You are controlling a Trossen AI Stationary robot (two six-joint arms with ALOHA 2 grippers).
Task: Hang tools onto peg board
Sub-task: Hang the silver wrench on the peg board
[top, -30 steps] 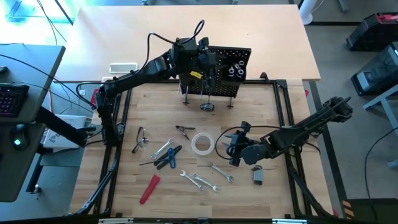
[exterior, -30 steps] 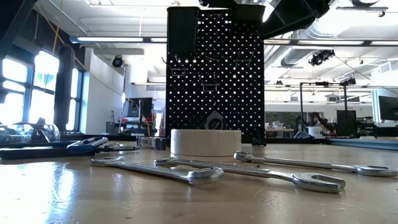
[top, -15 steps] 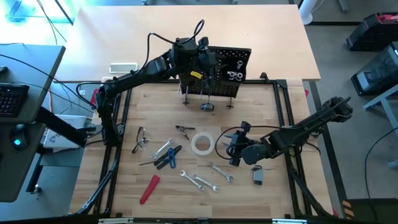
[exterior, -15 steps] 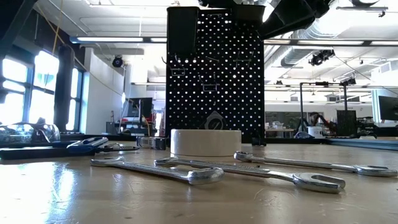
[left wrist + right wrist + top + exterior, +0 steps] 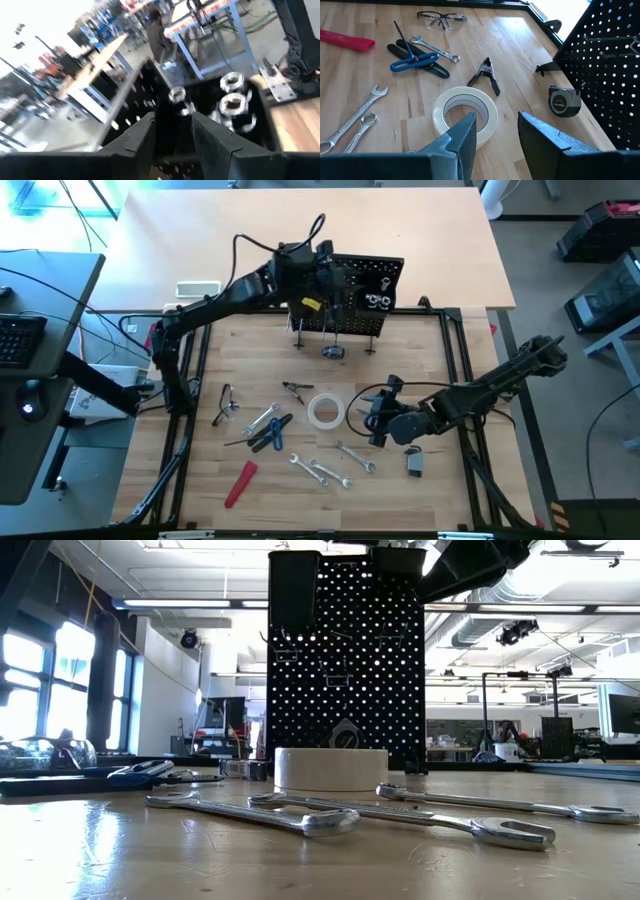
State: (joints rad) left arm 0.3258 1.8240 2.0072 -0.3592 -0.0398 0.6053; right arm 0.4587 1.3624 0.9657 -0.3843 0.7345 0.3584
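The wooden worktop (image 5: 400, 370) sits inside a black frame, with a pale table beyond it and an open workshop of benches, windows and ceiling lights behind. The peg board (image 5: 350, 295) stands upright at the far edge. The left end effector (image 5: 322, 288) is up against the board's upper face, its fingers (image 5: 137, 137) a little apart with nothing visibly between them; just past them silver sockets (image 5: 231, 100) sit in a black bin, though that view is blurred and little else can be made out.

The right end effector (image 5: 375, 418) hovers low over the worktop, released and empty. Directly ahead of it lies the white tape roll (image 5: 465, 111); beyond the roll are a black clamp (image 5: 485, 75), a blue-handled hex key and safety glasses (image 5: 441, 17). The tape measure (image 5: 565, 100) rests off to its side, at the foot of the board. Wrenches (image 5: 325, 470) lie near it on the front side, and the red-handled tool (image 5: 240, 483) further off.

Compared with a second ago, the left arm has shifted very slightly at the board; the right arm and every loose tool lie where they were.
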